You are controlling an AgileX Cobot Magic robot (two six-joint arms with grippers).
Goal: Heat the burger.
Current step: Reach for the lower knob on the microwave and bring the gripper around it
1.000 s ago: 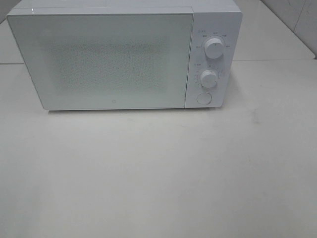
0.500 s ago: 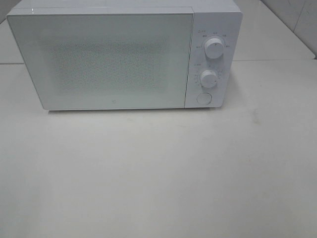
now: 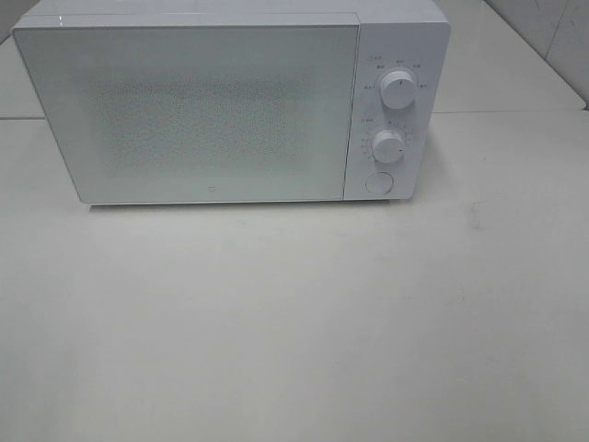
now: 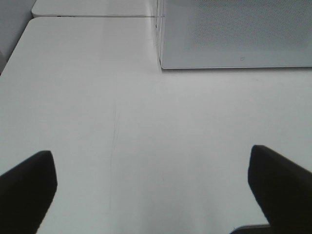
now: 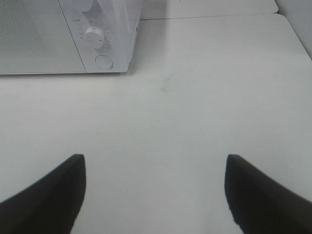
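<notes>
Exterior high view gives you one white microwave (image 3: 221, 55) standing at the back of the desk (image 3: 294, 322), its door (image 3: 184, 110) shut flat against the cabinet. You will find no burger in any of the three views. It is not on the desk in front of the oven, and the frosted door panel is too opaque to tell whether it sits inside.

So judge progress with care: either the burger has yet to be brought in, or it is already behind that door, and the pictures cannot settle which. Whatever remains to be done at the door or the controls, neither arm is near them.

Count with me:
- one microwave with one door
- two dials, the upper knob (image 3: 398, 89) and the lower knob (image 3: 388, 145)
- one round button (image 3: 378, 182) beneath them
- two end effectors
- no burgers in sight

Your left end effector (image 4: 150, 156) hangs above the desk with its fingers spread wide and nothing between them. Your right end effector (image 5: 155, 161) is likewise released and empty, facing the control panel from well back.
</notes>
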